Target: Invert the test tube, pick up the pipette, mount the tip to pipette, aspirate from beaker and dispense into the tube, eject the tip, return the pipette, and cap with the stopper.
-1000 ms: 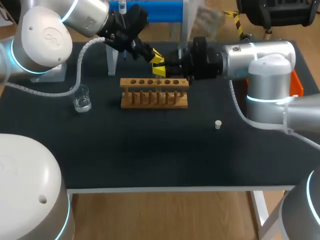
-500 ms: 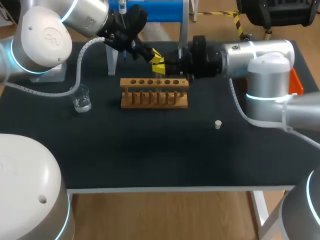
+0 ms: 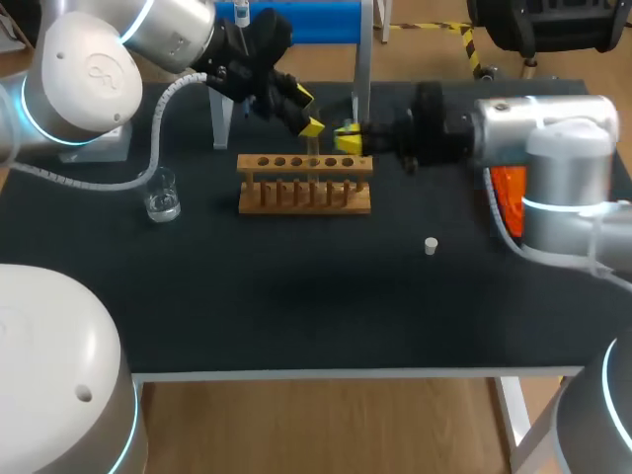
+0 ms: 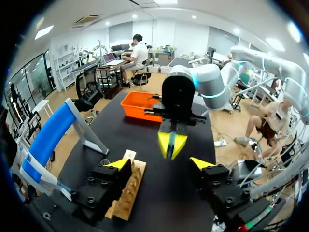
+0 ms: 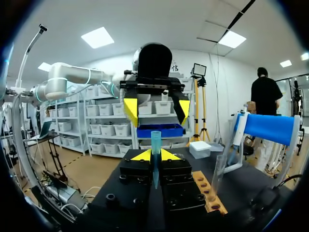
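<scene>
The right claw (image 5: 155, 155) is pinching the blue tip (image 5: 155, 140), its long axis upright, wide end up; the left claw (image 4: 160, 163) is gaping, spread, just left of it.

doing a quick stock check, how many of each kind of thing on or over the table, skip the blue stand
rack: 1
beaker: 1
stopper: 1
test tube: 1
pipette tip: 1
orange bin: 1
pipette: 1
clear plastic box: 1
total: 8
</scene>
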